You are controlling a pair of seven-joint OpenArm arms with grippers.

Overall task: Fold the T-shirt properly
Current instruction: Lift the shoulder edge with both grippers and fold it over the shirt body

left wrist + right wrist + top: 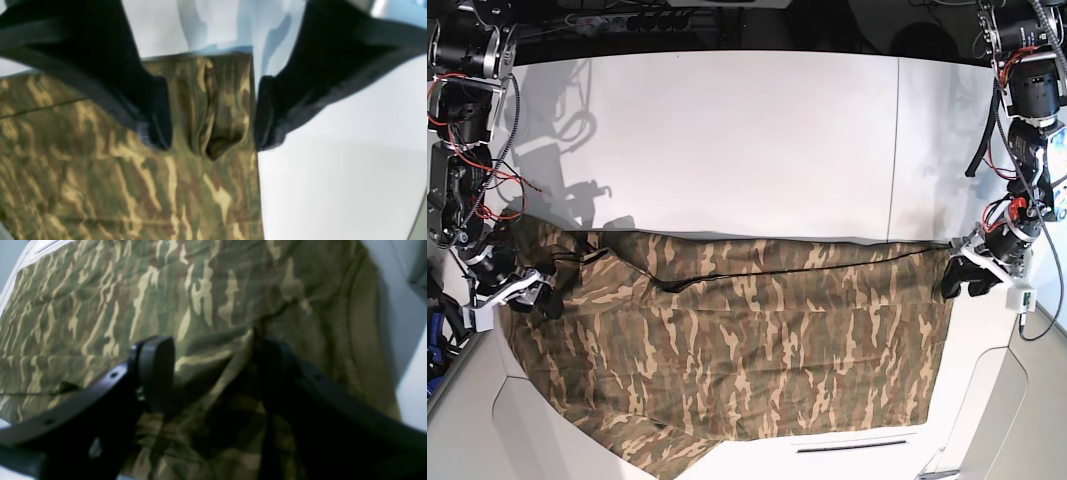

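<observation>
**One fold laid, both corners under my fingers**

I am working from my own fingers outward. My left gripper (213, 113) is standing with its two black jaws apart, straddling a bunched ridge of cloth at the corner of the large soft camouflage T-shirt (100, 173) in brown, tan and olive green; the fabric is rising between the pads, and I am not seeing them pressed on it. My right gripper (213, 373) is also standing spread, one black pad resting on the cloth and the other half buried in a dark fold near the ribbed tan edge. Whether that far pad is pinching anything, I cannot tell; the gap between the jaws is wide.

Looking farther out in the base view, the shirt (747, 350) is lying spread across the near half of the white table (727, 140), reaching from my right gripper (527, 290) at one end to my left gripper (962, 280) at the other. A long dark crease is running across its upper part, so I am judging that one lengthwise fold is already laid over. The near hem is lying flat on the table, uneven at one corner.

I am judging the task as early: the cloth is wide and mostly flat, and folding it into a compact packet is not yet done.
</observation>
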